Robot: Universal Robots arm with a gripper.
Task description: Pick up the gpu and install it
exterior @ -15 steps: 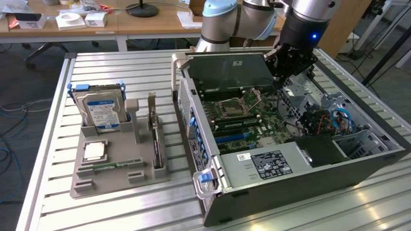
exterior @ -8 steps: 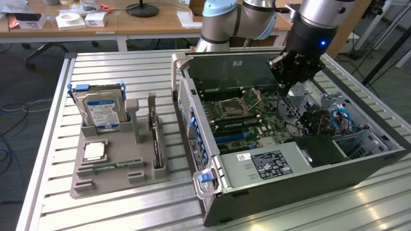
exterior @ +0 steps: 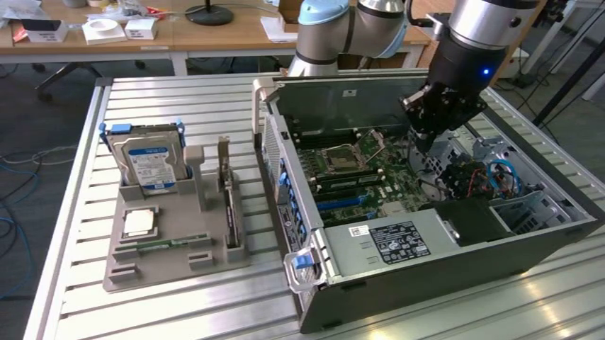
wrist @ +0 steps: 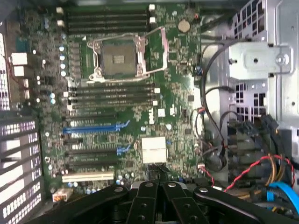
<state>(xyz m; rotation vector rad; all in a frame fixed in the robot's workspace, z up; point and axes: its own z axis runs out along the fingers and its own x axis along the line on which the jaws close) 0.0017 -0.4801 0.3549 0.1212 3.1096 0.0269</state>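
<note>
GPU card (exterior: 229, 202) stands in a tray on the slatted table (exterior: 189, 304); claw (exterior: 427, 142) state unclear.

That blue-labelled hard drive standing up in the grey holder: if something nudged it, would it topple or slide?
Probably neither easily. The hard drive stands on edge in a slot of the grey holder, whose walls likely brace it. It looks like a solid metal block, so probably heavy for its size and stiff. Lifted free, its tall narrow shape could tip.
</note>
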